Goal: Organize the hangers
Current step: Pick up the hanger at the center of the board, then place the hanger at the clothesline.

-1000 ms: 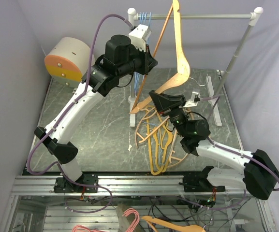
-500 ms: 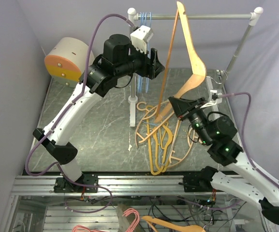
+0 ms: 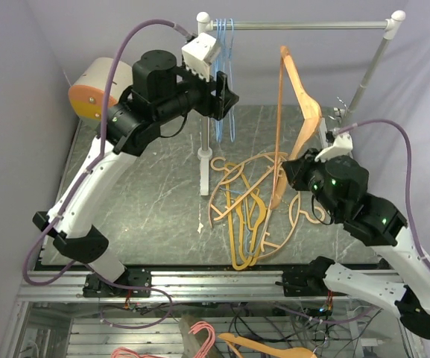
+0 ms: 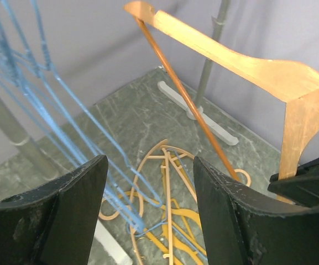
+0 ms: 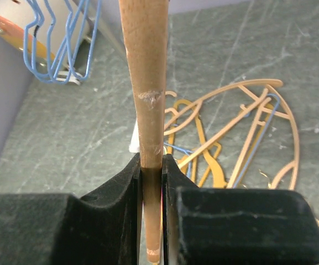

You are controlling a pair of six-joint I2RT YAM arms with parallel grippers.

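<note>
Grey-veined marble tabletop (image 3: 155,201) between lilac walls (image 3: 21,89) bears tangled tan hangers (image 3: 244,216); right gripper (image 5: 151,165) pinches a smooth wooden hanger (image 4: 231,59), left gripper (image 4: 148,182) gapes.

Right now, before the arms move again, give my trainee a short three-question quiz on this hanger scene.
1. True or false: the left arm's fingers are clamped shut.
2. The right arm's fingers grip: A) nothing, B) the wooden hanger, C) a cable.
3. Where do the blue wire hangers hang?
Key: 1 false, they stand open; 2 B; 3 at the left end of the rail.
</note>
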